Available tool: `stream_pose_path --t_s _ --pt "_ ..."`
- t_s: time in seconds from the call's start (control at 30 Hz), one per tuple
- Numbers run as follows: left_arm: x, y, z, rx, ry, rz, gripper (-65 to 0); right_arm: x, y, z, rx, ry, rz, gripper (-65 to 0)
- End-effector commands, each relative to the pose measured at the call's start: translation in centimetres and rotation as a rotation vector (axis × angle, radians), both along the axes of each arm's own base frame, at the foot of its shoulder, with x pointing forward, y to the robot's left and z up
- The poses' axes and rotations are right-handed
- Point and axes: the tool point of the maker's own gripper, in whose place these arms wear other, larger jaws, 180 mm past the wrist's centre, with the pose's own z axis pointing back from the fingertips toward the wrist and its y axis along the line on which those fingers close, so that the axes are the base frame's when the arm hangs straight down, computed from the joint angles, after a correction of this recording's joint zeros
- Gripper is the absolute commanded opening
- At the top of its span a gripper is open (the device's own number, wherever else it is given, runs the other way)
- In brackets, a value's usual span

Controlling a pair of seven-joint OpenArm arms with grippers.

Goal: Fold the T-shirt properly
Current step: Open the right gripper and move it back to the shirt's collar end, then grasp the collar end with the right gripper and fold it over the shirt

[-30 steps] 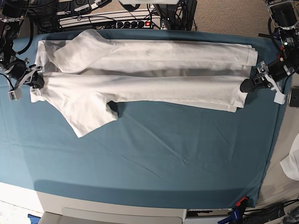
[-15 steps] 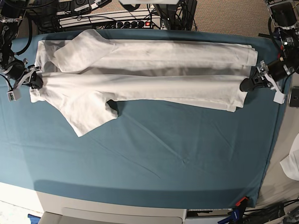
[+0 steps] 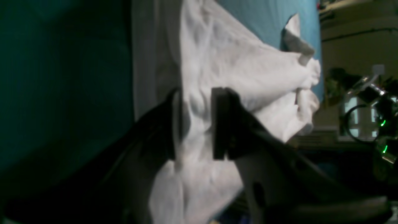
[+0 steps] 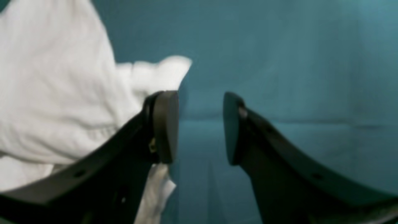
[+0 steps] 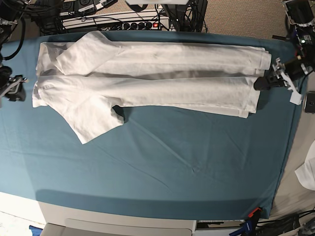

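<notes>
1. Base view: the T-shirt (image 5: 147, 78) lies flat along the far half of the desk (image 5: 197, 167), folded lengthwise into a long band; one sleeve (image 5: 91, 120) sticks out toward the near side at the collar end.
2. Right claw (image 4: 200, 127): jaws apart, nothing between them, only teal cloth showing in the gap; shirt edge just beside one finger, not held.
3. Left claw (image 3: 196, 124): jaws apart too, straddling a ridge of the hem; fabric sits between the pads but looks unpinched.
4. Handling call: this is light, limp cotton; it will sag, drag and wrinkle, and stacked layers may slide apart if only the top one is caught.
5. Where to grip, in my judgement: the hemmed corners and the shoulder seam near the collar, thicker and less stretchy; pinch all layers, both ends together; that loose sleeve wants tucking in first.
</notes>
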Motion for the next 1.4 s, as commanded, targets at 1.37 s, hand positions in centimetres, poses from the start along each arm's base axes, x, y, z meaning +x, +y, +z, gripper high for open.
stream_pose_path --t_s 1.37 --pt "3.0 -3.6 9.8 0.21 -0.403 -0.102 -48.0 16.1 12.0 -3.4 0.264 -0.126 0.075 -39.9"
